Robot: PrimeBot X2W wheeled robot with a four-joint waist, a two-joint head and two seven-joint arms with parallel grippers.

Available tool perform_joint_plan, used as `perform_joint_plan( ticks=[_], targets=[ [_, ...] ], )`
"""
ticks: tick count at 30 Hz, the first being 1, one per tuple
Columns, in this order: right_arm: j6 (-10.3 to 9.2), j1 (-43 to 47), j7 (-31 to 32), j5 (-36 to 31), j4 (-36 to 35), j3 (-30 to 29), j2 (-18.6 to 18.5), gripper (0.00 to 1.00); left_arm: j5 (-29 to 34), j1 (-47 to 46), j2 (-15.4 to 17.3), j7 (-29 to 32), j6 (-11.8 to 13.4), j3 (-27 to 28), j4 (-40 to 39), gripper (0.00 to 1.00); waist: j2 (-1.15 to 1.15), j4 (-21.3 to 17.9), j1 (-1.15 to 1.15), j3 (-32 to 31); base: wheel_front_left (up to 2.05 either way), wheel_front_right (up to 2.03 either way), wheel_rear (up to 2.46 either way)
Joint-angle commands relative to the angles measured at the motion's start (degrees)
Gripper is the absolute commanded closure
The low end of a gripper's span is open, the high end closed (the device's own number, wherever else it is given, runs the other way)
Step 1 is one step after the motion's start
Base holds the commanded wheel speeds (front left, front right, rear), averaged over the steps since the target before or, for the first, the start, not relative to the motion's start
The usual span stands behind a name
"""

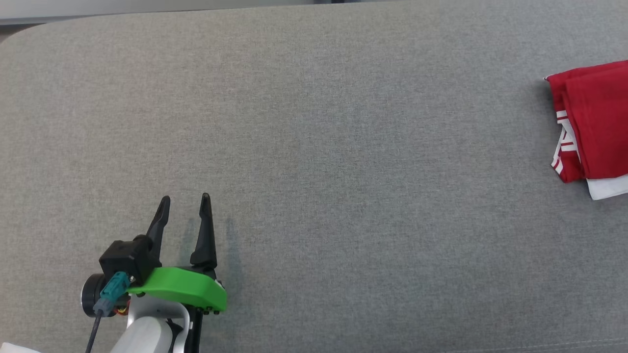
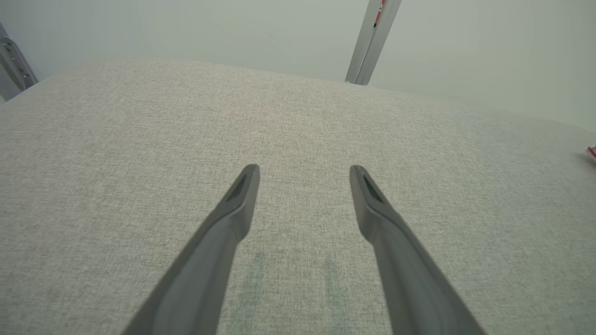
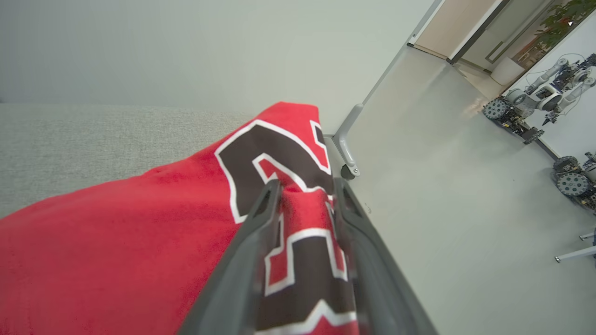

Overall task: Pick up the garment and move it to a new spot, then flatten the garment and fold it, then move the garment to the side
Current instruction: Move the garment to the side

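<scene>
The garment, a red jersey with white trim, lies folded at the far right edge of the grey fabric-covered table. In the right wrist view the garment shows its dark, white-edged lettering, and a raised fold of it sits between the fingers of my right gripper. Those fingers stand a little apart, and whether they still pinch the cloth I cannot tell. My left gripper is at the lower left over bare table, far from the garment, open with nothing in it. A sliver of the garment shows at the right edge.
The table's right edge drops to the floor just past the garment, beside a grey table leg on a caster. Other wheeled robots stand across the room. A metal post rises behind the table's far edge.
</scene>
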Motion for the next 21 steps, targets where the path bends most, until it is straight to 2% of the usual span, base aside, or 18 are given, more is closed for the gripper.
perform_joint_plan(
  ticks=[1,6,11,15,21],
  targets=[
    [-0.11,-0.58,-1.04,-1.64,-0.30,-1.39,0.27,0.00,0.72,-1.33,0.25,0.09,0.26,-0.09,-0.27,0.00,0.00,0.20,0.00,1.15,0.00,0.00,0.00],
    [-0.11,-1.53,-3.57,-4.96,0.62,-4.59,3.10,0.00,0.76,-1.66,0.29,0.28,0.36,-0.32,-0.26,0.00,0.00,-0.32,0.00,1.21,0.00,0.00,0.00],
    [-0.11,-2.92,-5.42,-5.59,1.97,-4.62,5.43,0.00,0.55,-1.67,0.79,0.43,0.55,-0.06,-0.24,0.00,0.00,-1.33,0.00,-0.03,0.00,0.00,0.00],
    [-0.11,-4.09,-7.39,-4.99,2.96,-2.55,6.48,0.00,0.32,-1.47,1.13,0.53,0.62,0.03,-0.23,0.00,0.00,-2.15,0.00,-1.59,0.00,0.00,0.00],
    [-0.11,-5.98,-10.69,-2.00,4.46,4.21,8.71,0.00,-0.12,-2.44,1.56,0.05,0.28,0.86,0.32,0.00,0.00,-2.95,0.00,-5.58,0.00,0.00,0.00]
  ],
)
